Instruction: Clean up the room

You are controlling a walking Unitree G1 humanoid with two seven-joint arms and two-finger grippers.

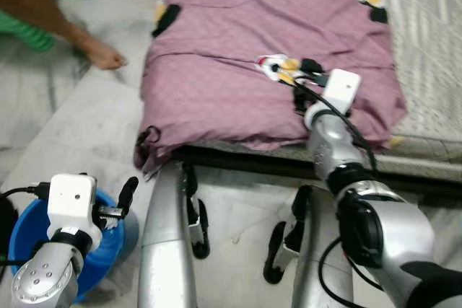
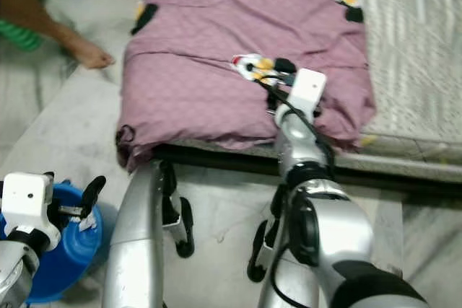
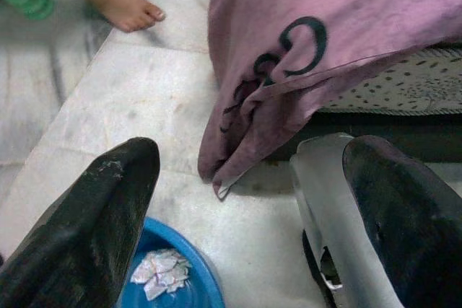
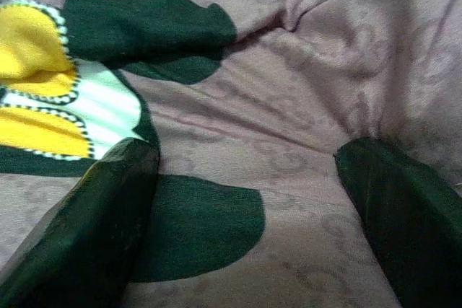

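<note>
A mauve blanket (image 1: pixel 238 48) with penguin patches lies over the bed, one corner hanging to the floor (image 3: pixel 238 142). My right gripper (image 4: pixel 245 200) is open, its fingers (image 4: pixel 86 229) spread and resting on the blanket beside a yellow, white and dark patch (image 4: pixel 65 106); nothing is held between them. At the lower left, my left gripper (image 3: pixel 253 207) hangs open above a blue basin (image 1: pixel 22 243). A crumpled white paper (image 3: pixel 160 273) lies inside that basin.
A person's bare feet (image 1: pixel 101 54) and green garment (image 1: pixel 29 30) are on the marble floor at the far left. A patterned mattress (image 1: pixel 426 34) shows right of the blanket. My silver legs (image 1: pixel 166 250) stand close to the dark bed edge (image 1: pixel 238 160).
</note>
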